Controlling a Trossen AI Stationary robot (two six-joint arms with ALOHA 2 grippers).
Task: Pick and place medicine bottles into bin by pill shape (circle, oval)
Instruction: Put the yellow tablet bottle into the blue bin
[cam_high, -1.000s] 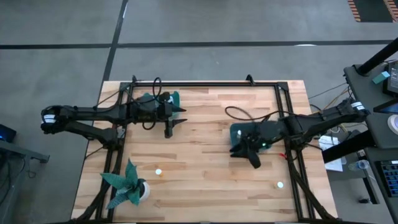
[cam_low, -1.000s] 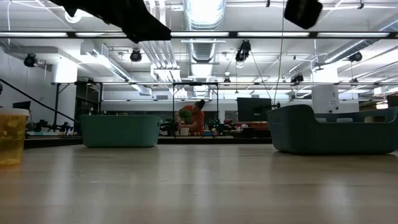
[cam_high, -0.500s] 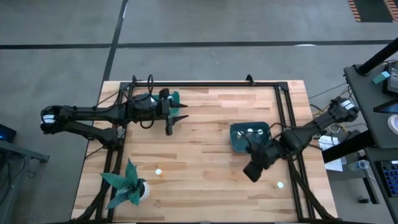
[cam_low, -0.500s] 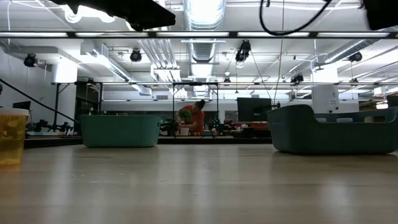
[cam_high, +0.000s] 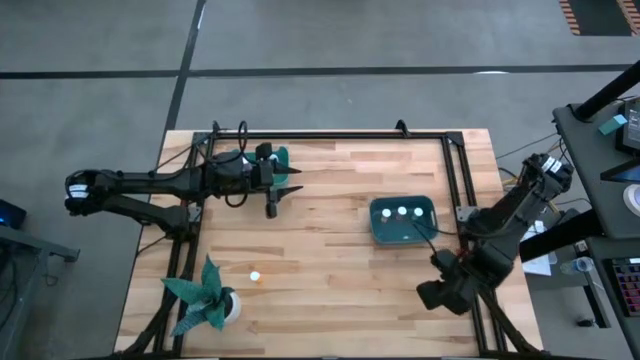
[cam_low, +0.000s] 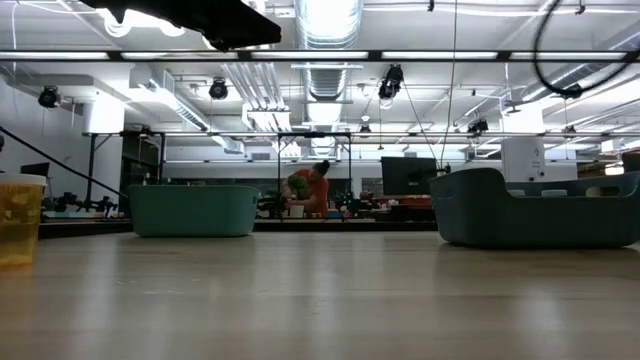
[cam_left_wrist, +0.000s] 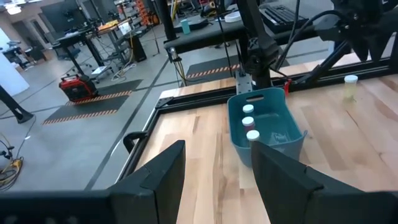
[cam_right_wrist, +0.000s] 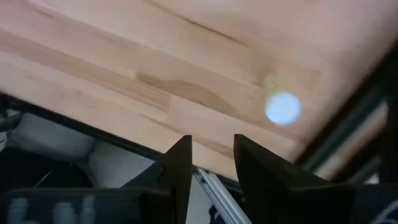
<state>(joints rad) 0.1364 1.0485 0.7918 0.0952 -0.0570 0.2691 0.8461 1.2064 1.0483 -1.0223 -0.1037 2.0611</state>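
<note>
Bottles: three in the right tray, one loose by the plant

Bottles (cam_high: 403, 211) show as three white caps in a row inside the teal tray (cam_high: 385, 230) right of centre in the high view; the left wrist view shows the same three along one wall. One more bottle (cam_high: 255, 276) stands alone on the wooden surface (cam_high: 320, 260) at lower left, near the paper plant (cam_high: 205, 298) in its white pot. In the right wrist view a blurred pale round thing (cam_right_wrist: 283, 107) lies near the surface's edge, too soft to tell for sure.

The right hand (cam_high: 436, 294) hangs at the lower right, over the black frame rail beside the surface; its fingers (cam_right_wrist: 177, 171) stand narrowly apart with nothing between them. The left hand (cam_high: 272, 205) waits at upper left with fingers partly open and empty. Its arm covers most of a second teal tray (cam_high: 281, 158), whose contents are hidden.

In the low view both trays sit far back, with a yellow cup (cam_low: 20, 218) cut off at the left edge.
</note>
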